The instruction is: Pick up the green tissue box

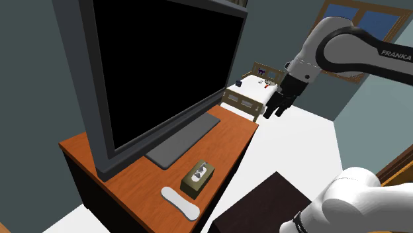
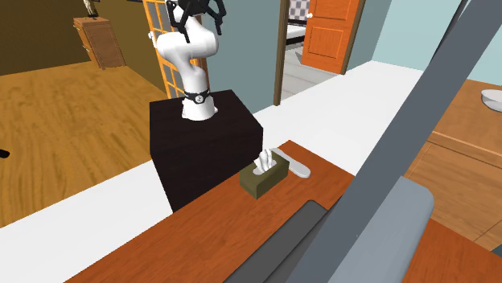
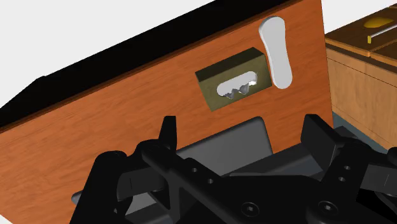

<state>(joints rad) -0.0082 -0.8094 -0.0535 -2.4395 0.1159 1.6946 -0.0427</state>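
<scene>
One olive tissue box (image 2: 267, 183), white tissue (image 2: 263, 161) atop

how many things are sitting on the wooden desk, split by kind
black screen with grey base: 1
olive tissue box: 1
white remote: 1
total: 3

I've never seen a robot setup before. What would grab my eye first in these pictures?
The huge black screen standing on the orange-brown desk dominates the shoulder view. Near the desk's edge sits a small olive-green tissue box, beside a flat white object. The black gripper hangs open in the air, well away from the box.
</scene>
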